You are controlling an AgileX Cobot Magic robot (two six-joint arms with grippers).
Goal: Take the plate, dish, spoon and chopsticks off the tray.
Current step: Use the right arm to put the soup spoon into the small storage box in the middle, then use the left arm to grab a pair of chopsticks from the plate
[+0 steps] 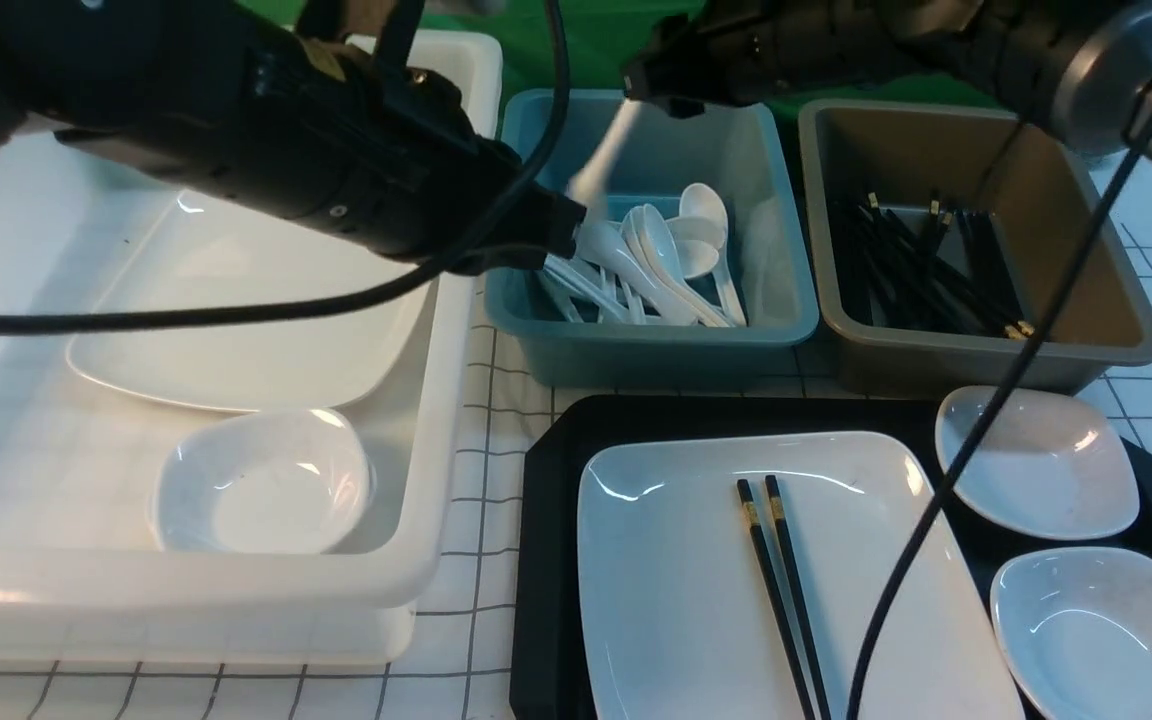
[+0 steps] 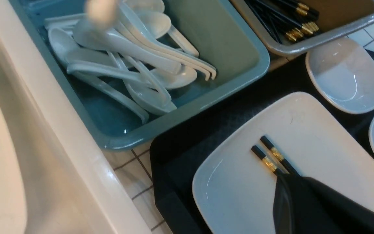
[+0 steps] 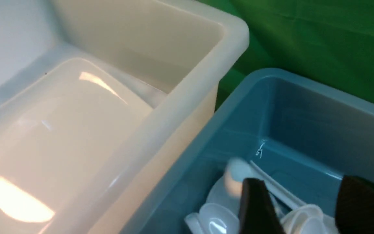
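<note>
The black tray (image 1: pixel 551 560) holds the big white plate (image 1: pixel 696 580), with the black chopsticks (image 1: pixel 781 590) lying on it. Two small white dishes (image 1: pixel 1036 460) (image 1: pixel 1101 630) sit on the tray's right side. My right gripper (image 1: pixel 658 95) hangs open over the blue tub (image 1: pixel 656 350). A blurred white spoon (image 1: pixel 601 165) is in the air just below it, free of the fingers (image 3: pixel 255 204) and above the spoons in the tub. My left gripper (image 1: pixel 561 228) is shut and empty at the blue tub's left edge. In the left wrist view its tip (image 2: pixel 282 183) overlaps the chopsticks (image 2: pixel 269 156).
A white tub (image 1: pixel 436 420) on the left holds a large plate and a small dish. The blue tub holds several white spoons (image 1: pixel 666 270). A brown tub (image 1: pixel 1116 330) at back right holds several black chopsticks. My arms' cables hang across the tubs and the tray.
</note>
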